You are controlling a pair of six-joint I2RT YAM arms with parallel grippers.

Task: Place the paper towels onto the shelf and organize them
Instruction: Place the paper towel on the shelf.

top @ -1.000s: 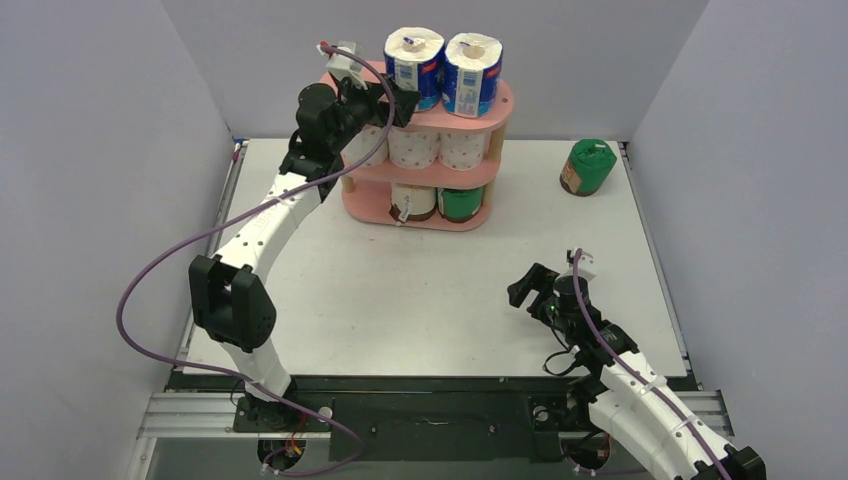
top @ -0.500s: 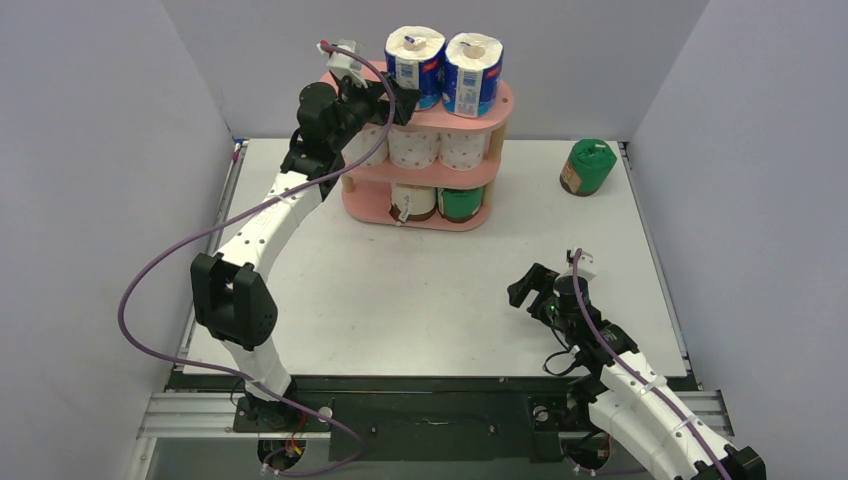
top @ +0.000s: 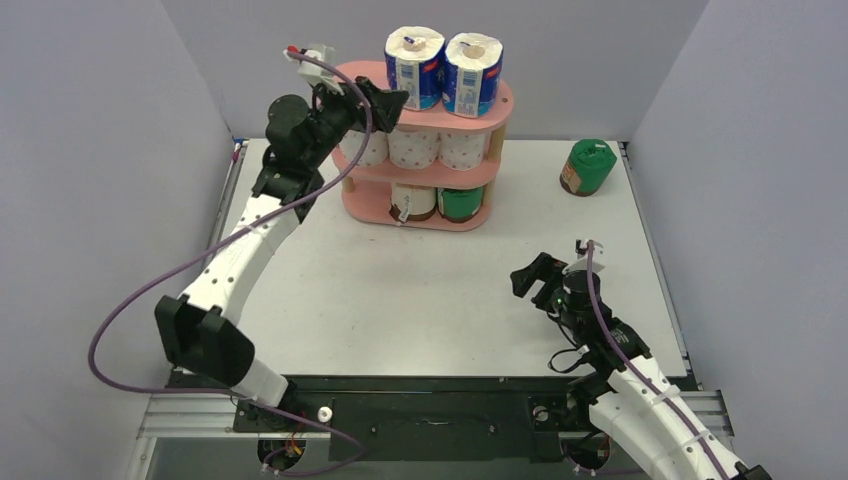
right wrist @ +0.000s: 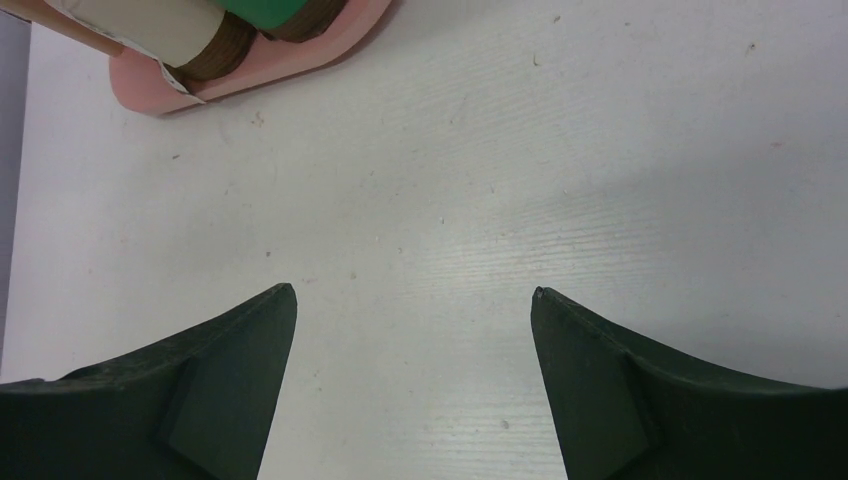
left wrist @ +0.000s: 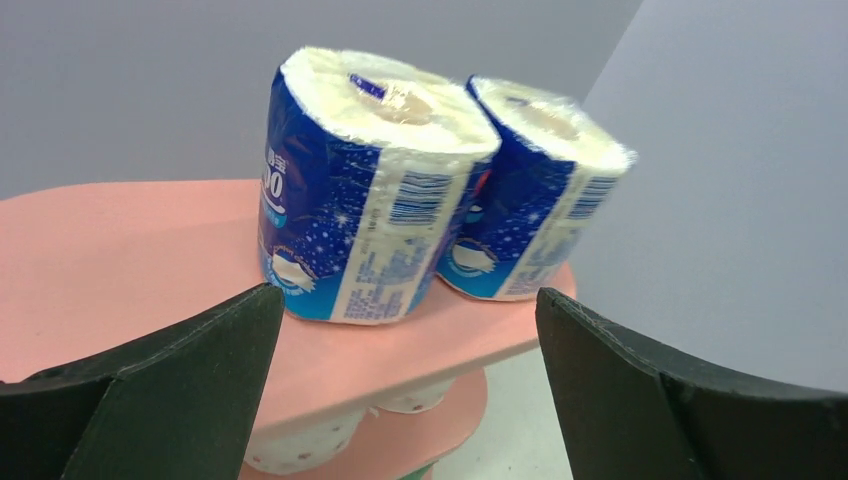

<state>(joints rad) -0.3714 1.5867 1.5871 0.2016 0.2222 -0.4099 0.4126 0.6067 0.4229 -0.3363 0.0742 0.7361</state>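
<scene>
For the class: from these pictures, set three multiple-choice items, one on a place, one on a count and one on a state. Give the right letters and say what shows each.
1. Where does the lone green roll stand?
A. on the table, right of the shelf
B. on the floor
C. against the left wall

2. How many rolls stand on the top tier?
A. one
B. two
C. four

3. How is the left gripper?
A. shut on a roll
B. open and empty
C. shut and empty

Answers:
1 A: it stands alone near the table's far right corner.
2 B: two blue rolls stand side by side there.
3 B: its fingers stand wide apart, short of the rolls.
</scene>
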